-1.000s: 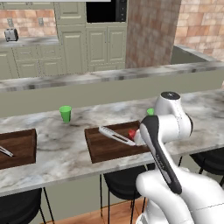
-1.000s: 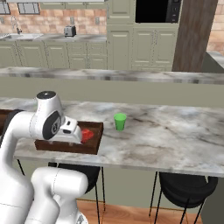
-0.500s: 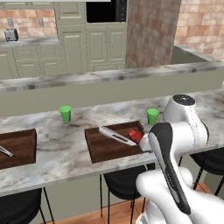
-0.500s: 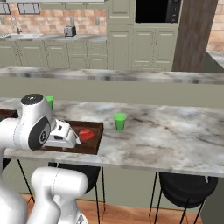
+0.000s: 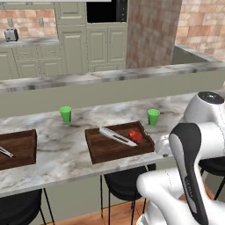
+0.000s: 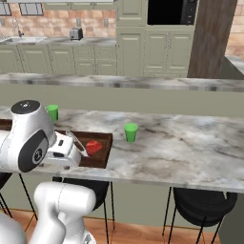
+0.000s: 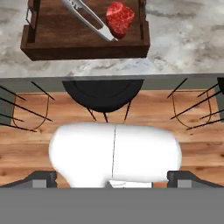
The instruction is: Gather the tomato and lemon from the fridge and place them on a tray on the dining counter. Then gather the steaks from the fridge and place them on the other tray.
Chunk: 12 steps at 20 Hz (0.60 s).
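Gripper [image 7: 112, 186] jaws stand wide apart with nothing between them, low in the hand view, pulled back over the floor off the dining counter [image 5: 70, 151] edge. One steak [image 7: 120, 19] lies at the top of that view, in the tray [image 7: 83, 39] on the counter, touching a pair of tongs [image 7: 87, 18]. In my judgement that piece is delivered and another fridge trip comes next. To do it well, swing the arm clear of the stool [image 7: 104, 94] below the edge before driving.
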Available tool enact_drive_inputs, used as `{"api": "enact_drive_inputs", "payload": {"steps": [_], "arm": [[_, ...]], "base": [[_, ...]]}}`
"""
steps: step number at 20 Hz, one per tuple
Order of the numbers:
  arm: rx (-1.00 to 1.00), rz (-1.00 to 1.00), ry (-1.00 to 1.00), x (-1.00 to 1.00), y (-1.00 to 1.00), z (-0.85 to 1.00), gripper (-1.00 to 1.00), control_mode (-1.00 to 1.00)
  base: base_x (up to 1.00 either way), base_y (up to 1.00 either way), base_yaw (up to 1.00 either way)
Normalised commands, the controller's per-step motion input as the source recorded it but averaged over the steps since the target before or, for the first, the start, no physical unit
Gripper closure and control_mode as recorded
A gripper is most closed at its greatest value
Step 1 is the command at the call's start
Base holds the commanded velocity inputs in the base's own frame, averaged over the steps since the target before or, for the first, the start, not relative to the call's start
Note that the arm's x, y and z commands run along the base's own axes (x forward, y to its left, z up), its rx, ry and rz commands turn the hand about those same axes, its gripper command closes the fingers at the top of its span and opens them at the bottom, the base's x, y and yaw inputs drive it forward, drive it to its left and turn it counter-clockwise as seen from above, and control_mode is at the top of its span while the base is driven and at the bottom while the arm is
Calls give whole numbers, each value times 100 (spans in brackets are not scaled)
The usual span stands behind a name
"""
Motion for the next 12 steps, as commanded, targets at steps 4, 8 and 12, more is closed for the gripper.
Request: {"api": "enact_drive_inputs", "payload": {"steps": [4,8,12], "arm": [[0,0,-12,-71,0,0,-100,-100],[0,0,-5,-28,16,0,-100,-100],[0,0,0,-1,27,0,-100,-100]], "base": [[0,0,0],[0,0,0],[0,0,0]]}}
